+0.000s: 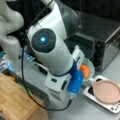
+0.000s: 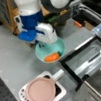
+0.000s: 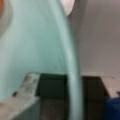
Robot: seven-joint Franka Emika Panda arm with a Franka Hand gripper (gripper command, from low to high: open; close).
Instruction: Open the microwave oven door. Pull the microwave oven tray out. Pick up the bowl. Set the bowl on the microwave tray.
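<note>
Claw (image 2: pixel 42 44) straddles the bowl (image 2: pixel 56 47) rim; it's clenched. Thin edge grip: bowl may tilt, spilling orange lump (image 2: pixel 52 57) onto tabletop (image 2: pixel 11 56).

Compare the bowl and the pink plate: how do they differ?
The bowl is turquoise and deep, holding an orange lump; the plate is pink, flat and empty. The bowl sits at the tool; the plate rests on a white hot plate, away from it. Both are round and similar in width.
</note>
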